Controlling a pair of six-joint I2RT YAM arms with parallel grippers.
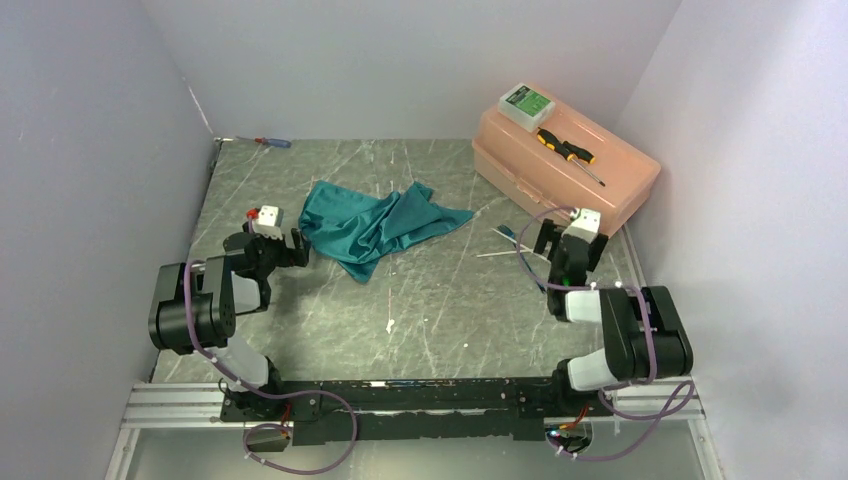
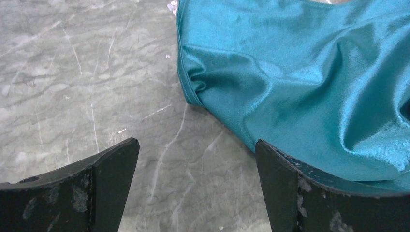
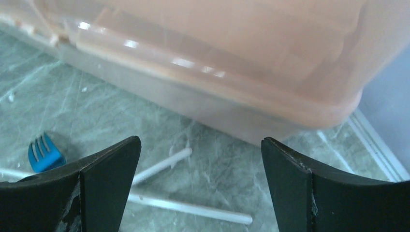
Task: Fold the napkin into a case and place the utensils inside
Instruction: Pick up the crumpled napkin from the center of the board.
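Two grippers sit low over the bench [image 1: 430, 300], both spread wide and holding nothing. The napkin [image 1: 375, 225] lies unfolded and crumpled in a loose heap at about 11 o'clock from the bench's middle. The left gripper [image 1: 297, 245] is at the cloth's 9 o'clock edge. In its wrist view a rumpled hem fills the 1 o'clock side and runs behind one finger; whether they touch I cannot tell.

The right gripper [image 1: 572, 235] faces a peach box [image 1: 570, 170] at 12 o'clock. The blue fork [image 3: 43, 153] and two white sticks [image 3: 193, 207] lie on the bench at its 9 o'clock side, the sticks reaching between its fingers, well apart from the napkin. A yellow-and-black screwdriver [image 1: 568, 150] rests on the box lid. A red-and-blue screwdriver [image 1: 270, 142] lies at the far edge, toward 11 o'clock.
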